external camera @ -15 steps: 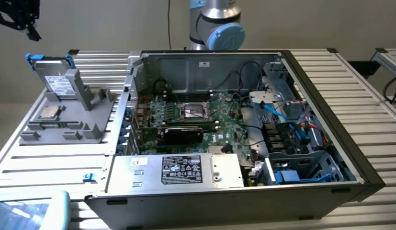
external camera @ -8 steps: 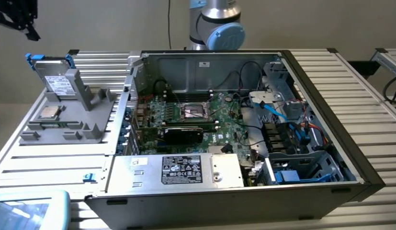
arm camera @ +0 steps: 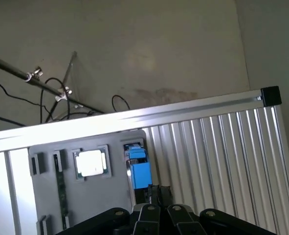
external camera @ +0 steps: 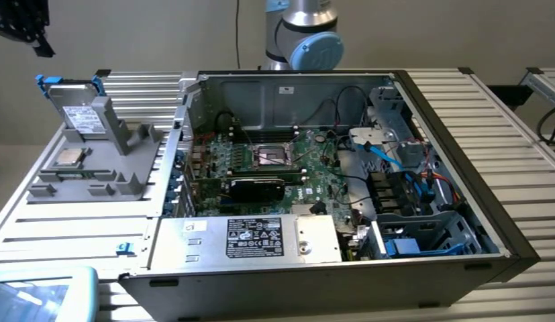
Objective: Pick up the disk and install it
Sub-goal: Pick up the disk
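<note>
A ribbed aluminium table carries one open black computer case and one grey plastic fixture. One silver-grey, white-labelled disk in a blue carrier stands upright there beside one square silver processor chip. The black gripper hangs above, closed and empty. The label print is unreadable.

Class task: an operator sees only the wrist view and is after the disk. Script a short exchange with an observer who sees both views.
Operator: Is that blue piece beside the chip the disk?
Observer: Yes. It stands upright in the grey holder, white label showing.
Operator: Where is the computer?
Observer: The open case lies at the exterior view's right of the holder, motherboard exposed.
</note>
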Available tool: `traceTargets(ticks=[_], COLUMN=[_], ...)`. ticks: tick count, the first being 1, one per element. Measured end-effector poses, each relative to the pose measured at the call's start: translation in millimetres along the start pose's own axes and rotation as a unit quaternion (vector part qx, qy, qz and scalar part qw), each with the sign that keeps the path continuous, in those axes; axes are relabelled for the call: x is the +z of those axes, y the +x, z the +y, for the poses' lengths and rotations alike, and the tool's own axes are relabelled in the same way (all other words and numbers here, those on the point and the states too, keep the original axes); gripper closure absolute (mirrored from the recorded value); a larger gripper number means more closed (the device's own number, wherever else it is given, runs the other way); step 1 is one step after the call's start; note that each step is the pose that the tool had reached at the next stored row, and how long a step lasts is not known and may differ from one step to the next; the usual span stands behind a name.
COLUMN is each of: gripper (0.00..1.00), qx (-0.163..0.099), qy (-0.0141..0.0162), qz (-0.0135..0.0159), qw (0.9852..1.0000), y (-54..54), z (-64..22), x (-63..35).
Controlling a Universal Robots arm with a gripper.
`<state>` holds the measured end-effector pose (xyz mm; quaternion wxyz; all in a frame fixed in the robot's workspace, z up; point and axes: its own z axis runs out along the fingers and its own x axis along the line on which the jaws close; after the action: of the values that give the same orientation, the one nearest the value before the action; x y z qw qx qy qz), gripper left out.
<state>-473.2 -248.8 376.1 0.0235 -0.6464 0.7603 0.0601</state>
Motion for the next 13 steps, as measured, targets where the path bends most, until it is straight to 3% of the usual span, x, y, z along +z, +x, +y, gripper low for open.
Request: traceTargets(ticks=[4, 10, 13], gripper=[0.89, 0.89, 0.89], qx=[-0.020, -0.020, -0.024], qy=[-0.0019, -0.0016, -0.0018], qz=[0.0035, 0.0041, 0.0063], qw=[0.9998, 0.9998, 0.9997], y=[-0.2, -0.2, -0.3], z=[0.0, 0.0, 0.0], x=[0.1, 0.1, 0.0])
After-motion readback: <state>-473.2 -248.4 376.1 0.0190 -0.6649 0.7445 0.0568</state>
